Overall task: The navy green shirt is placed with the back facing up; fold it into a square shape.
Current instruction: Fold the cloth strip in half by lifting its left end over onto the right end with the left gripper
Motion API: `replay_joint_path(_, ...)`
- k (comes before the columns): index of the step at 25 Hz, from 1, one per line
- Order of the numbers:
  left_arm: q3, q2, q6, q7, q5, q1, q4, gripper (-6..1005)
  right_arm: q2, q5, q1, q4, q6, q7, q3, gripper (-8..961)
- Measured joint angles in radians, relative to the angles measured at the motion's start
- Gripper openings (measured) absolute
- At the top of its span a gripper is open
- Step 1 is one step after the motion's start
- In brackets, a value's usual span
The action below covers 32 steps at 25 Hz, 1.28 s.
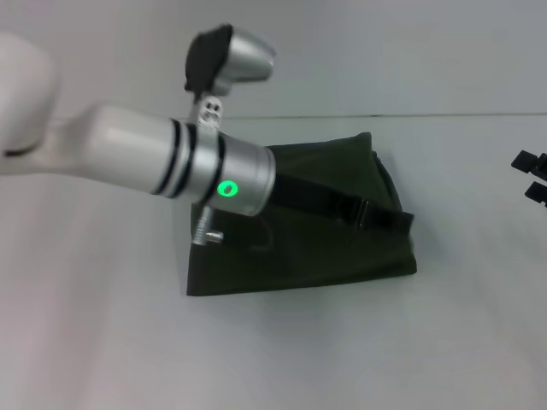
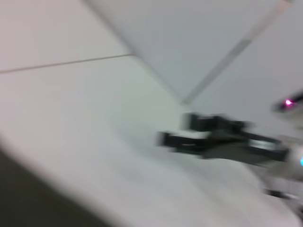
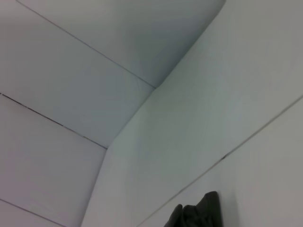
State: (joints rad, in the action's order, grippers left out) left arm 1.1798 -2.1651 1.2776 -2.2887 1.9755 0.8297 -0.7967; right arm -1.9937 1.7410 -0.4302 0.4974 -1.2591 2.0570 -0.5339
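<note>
The navy green shirt point(image 1: 299, 260) lies folded into a rough rectangle in the middle of the white table point(image 1: 94, 342), plain side up. My left arm reaches across it from the left. The black left gripper point(image 1: 389, 218) hovers over the shirt's right part, near its right edge. It does not grip the cloth. My right gripper point(image 1: 532, 176) hovers at the table's far right, apart from the shirt, fingers spread and empty. The blurred left wrist view also shows the right gripper point(image 2: 177, 130), with a dark patch of shirt point(image 2: 23, 198) in one corner.
Pale walls stand behind the table, and the back edge point(image 1: 427, 115) runs just beyond the shirt. Bare tabletop surrounds the shirt in front and on both sides. A small dark shape point(image 3: 196, 215) shows at the edge of the right wrist view.
</note>
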Motion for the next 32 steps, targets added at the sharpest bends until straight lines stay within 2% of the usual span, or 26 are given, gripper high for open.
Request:
replay_joint_path(3, -0.048, 0.003, 0.162, 0.039, -0.012, -0.076, -0.148, 179, 0.006, 0.016, -0.001, -0.001, -0.004, 0.0, -0.004, 840)
replay_joint_path(6, -0.179, 0.003, 0.187, 0.007, -0.022, -0.165, -0.243, 292, 0.012, 0.049, -0.007, 0.003, -0.009, 0.007, -0.007, 836)
replay_joint_path(8, -0.322, 0.007, 0.159, -0.065, -0.038, -0.201, -0.232, 378, 0.023, 0.078, -0.018, 0.006, -0.024, 0.019, -0.01, 833)
replay_joint_path(10, -0.463, 0.032, 0.156, -0.116, -0.057, -0.216, -0.145, 503, 0.041, 0.115, -0.043, 0.009, -0.043, 0.039, -0.018, 831)
replay_joint_path(12, -0.535, 0.057, 0.166, -0.113, -0.088, -0.232, -0.053, 667, 0.057, 0.161, -0.081, 0.017, -0.056, 0.075, -0.034, 828)
replay_joint_path(14, -0.556, 0.073, 0.167, -0.08, -0.125, -0.255, 0.005, 746, 0.07, 0.212, -0.129, 0.031, -0.052, 0.122, -0.058, 825)
replay_joint_path(17, -0.561, 0.073, 0.162, -0.051, -0.141, -0.274, 0.02, 864, 0.081, 0.336, -0.24, 0.039, -0.017, 0.225, -0.106, 821)
replay_joint_path(19, -0.561, 0.069, 0.159, -0.038, -0.147, -0.284, 0.022, 875, 0.081, 0.415, -0.308, 0.039, 0.022, 0.287, -0.133, 819)
replay_joint_path(22, -0.564, 0.066, 0.158, -0.024, -0.151, -0.29, 0.025, 893, 0.071, 0.502, -0.4, 0.038, 0.091, 0.352, -0.166, 815)
replay_joint_path(25, -0.573, 0.061, 0.157, -0.013, -0.156, -0.292, 0.031, 910, 0.057, 0.554, -0.462, 0.021, 0.152, 0.406, -0.206, 811)
replay_joint_path(32, -0.578, 0.056, 0.155, 0.004, -0.174, -0.292, 0.034, 927, 0.03, 0.632, -0.518, -0.013, 0.227, 0.527, -0.323, 802)
